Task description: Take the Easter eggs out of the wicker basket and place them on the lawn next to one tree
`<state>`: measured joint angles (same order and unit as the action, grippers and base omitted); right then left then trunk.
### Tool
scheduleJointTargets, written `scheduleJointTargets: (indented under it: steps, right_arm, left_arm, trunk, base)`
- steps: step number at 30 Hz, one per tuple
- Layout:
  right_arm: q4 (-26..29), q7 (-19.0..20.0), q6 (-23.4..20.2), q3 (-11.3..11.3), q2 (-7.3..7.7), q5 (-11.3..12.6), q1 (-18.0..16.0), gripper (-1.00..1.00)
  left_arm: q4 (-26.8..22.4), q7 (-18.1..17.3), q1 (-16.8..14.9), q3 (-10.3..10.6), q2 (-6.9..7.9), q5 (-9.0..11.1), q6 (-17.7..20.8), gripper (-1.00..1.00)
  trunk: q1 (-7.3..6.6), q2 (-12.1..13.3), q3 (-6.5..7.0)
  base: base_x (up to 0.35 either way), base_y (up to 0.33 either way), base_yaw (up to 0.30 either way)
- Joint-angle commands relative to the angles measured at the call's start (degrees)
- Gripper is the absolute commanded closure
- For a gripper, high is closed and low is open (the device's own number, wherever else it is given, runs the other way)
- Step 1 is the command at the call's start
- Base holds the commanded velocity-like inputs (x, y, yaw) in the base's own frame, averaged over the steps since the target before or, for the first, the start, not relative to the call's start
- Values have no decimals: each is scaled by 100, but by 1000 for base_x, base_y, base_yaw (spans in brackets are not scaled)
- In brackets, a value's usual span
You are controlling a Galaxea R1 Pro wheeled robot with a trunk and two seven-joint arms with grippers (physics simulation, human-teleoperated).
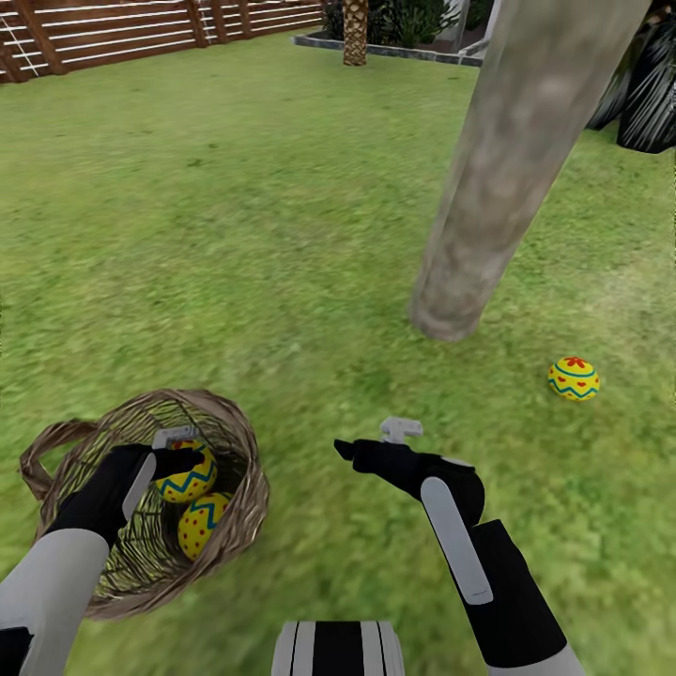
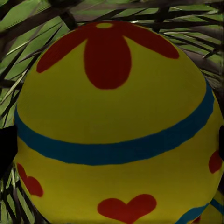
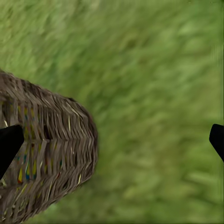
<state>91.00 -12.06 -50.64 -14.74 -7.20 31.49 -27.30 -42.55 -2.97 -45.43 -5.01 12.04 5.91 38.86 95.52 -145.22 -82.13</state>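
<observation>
Left gripper (image 1: 174, 453) down in wicker basket (image 1: 230, 521) near left, fingers either side of upper egg (image 1: 191, 481); closure unclear. Second egg (image 1: 201, 524) below. Third egg (image 1: 574, 378) right of tree (image 1: 507, 178). Right gripper (image 1: 380, 441) open, empty. Likely smooth, rigid, roll-prone; grip across middle.

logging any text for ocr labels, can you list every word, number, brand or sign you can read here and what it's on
No readable text in any view.
Eggs: the egg on the lawn and the two eggs in the wicker basket carry only patterns (red flowers and hearts, blue bands), no letters or numbers; the close egg confirms this.
Tree trunk, fence, robot arms: no labels or markings visible.
</observation>
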Motion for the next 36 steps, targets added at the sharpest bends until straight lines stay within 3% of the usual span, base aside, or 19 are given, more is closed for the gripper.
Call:
scheduleJointTargets:
  steps: [1, 36]
  right_arm:
    - [5, -59, -16, -3, -1, 59, -3, -100]
    - [5, -61, -16, -3, -2, 59, -3, -100]
  left_arm:
    - [-7, 7, -1, -10, 0, 42, 35, 100]
    - [-16, 7, -1, 0, 0, 42, 25, 100]
  trunk:
    - [-3, 0, 19]
    - [-3, 0, 19]
  base:
    - [0, 0, 0]
    - [-22, 0, 0]
